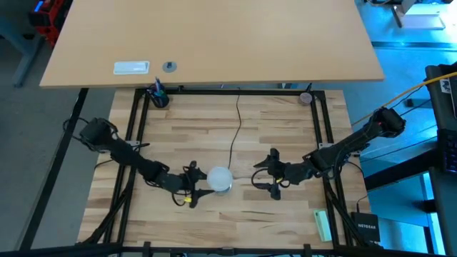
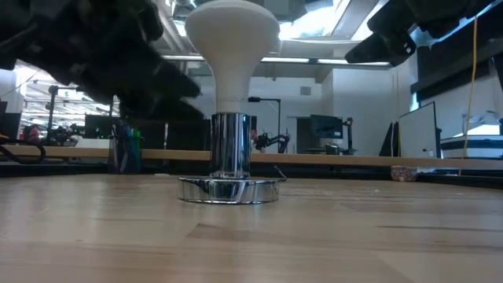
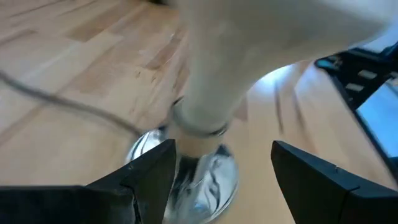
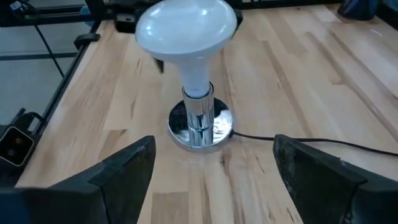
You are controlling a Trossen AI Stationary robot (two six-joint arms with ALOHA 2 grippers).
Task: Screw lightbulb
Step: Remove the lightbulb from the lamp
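Note:
The lightbulb [image 1: 219,176] [image 4: 186,28], frosted white with a wide dome, stands upright with its base in the silver socket [image 4: 200,121] [image 2: 230,157]. The socket rests on its round foot on the wooden table. My left gripper [image 1: 191,184] [image 3: 224,152] is open just left of the bulb. Its fingers are still short of the bulb's neck [image 3: 205,106], at about its height. My right gripper [image 1: 260,175] [image 4: 214,146] is open to the bulb's right, a short way off and higher, pointing at it.
A thin black cord [image 1: 235,128] runs from the socket toward the table's far edge. A pen cup [image 1: 158,96] stands at the far left corner, a small roll [image 1: 306,98] at the far right, and a green object [image 1: 323,225] at the near right. Black frame rails [image 1: 136,143] border the table.

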